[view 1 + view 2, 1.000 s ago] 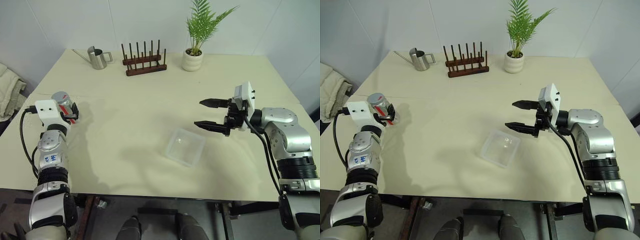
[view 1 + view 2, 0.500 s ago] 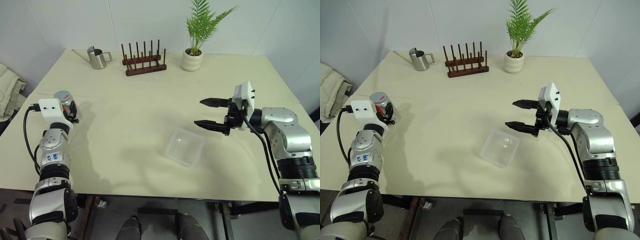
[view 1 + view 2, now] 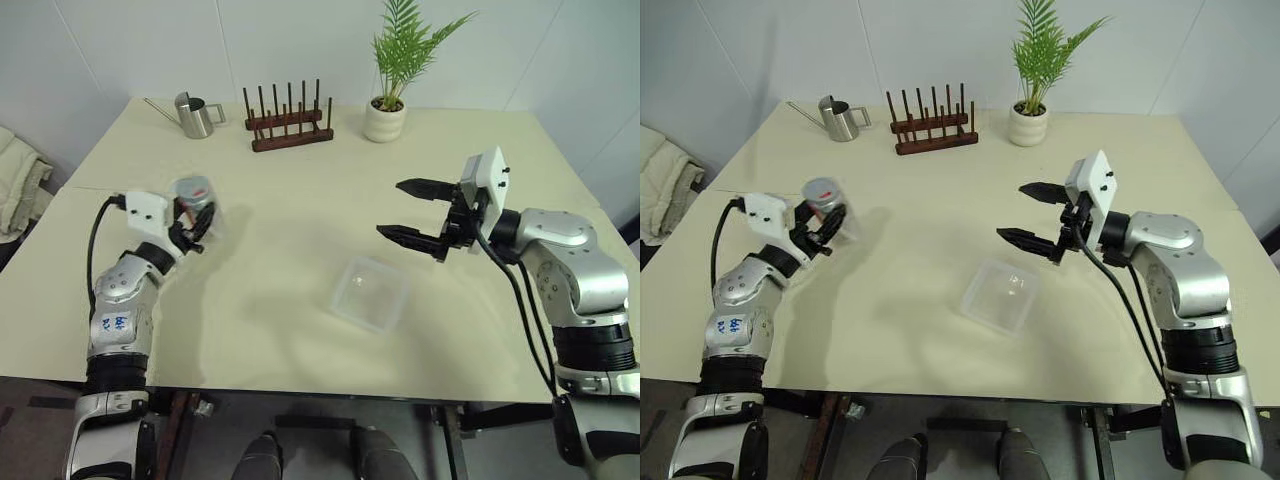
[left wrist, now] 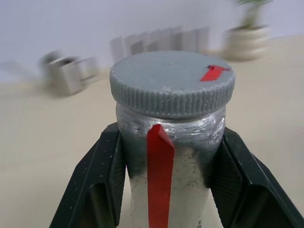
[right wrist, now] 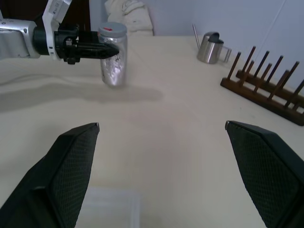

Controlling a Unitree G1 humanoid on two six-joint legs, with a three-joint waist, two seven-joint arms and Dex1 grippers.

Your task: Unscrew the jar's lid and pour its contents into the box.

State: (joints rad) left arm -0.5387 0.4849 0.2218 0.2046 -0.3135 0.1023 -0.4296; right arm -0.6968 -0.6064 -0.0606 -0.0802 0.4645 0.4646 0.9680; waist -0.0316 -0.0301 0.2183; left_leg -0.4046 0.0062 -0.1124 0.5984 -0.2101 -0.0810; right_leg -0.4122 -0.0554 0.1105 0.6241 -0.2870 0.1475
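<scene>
Box (image 3: 370, 293): an empty clear container is seen on the tabletop (image 3: 300, 200) near the middle of its front edge; nothing has been poured into it yet.
Right gripper (image 3: 415, 211): held above the tabletop just beyond the box toward the right edge, with its 2 fingers spread wide and nothing between them.
Left gripper (image 3: 192, 228): clamped around the jar (image 3: 196, 205), which is carried upright above the left part of the tabletop.
Lid (image 4: 172, 83): seated on the jar, with the red mark on top; the fingers (image 4: 102, 180) are pressed against the jar wall just under the cap.
Risk, twist: the jar could be spun inside the 2 pads when the lid is turned, because the wall is smooth and round.
Risk, approach: the jar could be knocked from the grip if the open right fingers are brought in off-centre.
Risk, pour: the contents could be spilled past the box if the jar is tipped short of its rim.
</scene>
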